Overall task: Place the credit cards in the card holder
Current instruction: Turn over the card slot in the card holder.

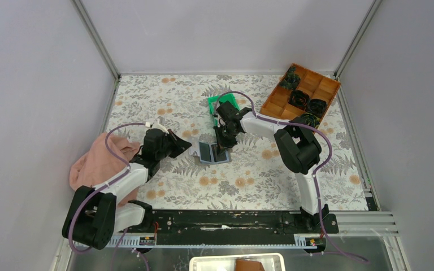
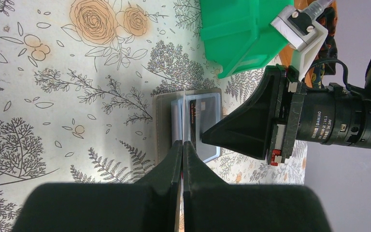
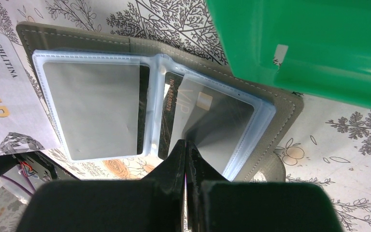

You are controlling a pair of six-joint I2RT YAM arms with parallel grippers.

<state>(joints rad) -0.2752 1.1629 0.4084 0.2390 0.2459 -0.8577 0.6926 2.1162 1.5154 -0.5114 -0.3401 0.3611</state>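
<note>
Grey walls point(image 1: 34, 84) are boxing in the floral table point(image 1: 248, 186), and open surface is lying on the near side of the card holder point(image 3: 77, 33) (the best lane for any approach). Well apart from the holder, past the left arm, a pink cloth point(image 1: 104, 161) is lying heaped. Beyond the holder's far edge a brown tray point(image 1: 322, 87) is standing, and a green bin point(image 3: 319, 43) is crowding that same edge, just beside it.

The holder is lying open and flat, its soft clear sleeves facing up and carrying dark cards point(image 3: 212, 121). At the holder's end nearer the left arm, the left gripper point(image 2: 183, 145) is clamping a white credit card point(image 3: 5, 96) by one edge. The right gripper point(image 3: 186, 145) is closed with nothing seen between its jaws, and its tips are sitting at the bin-side sleeve.

The cards are judged light, stiff and slick, so hold is best taken on a short edge, leaving the leading edge free. The sleeve film is likely to buckle under pressure.
</note>
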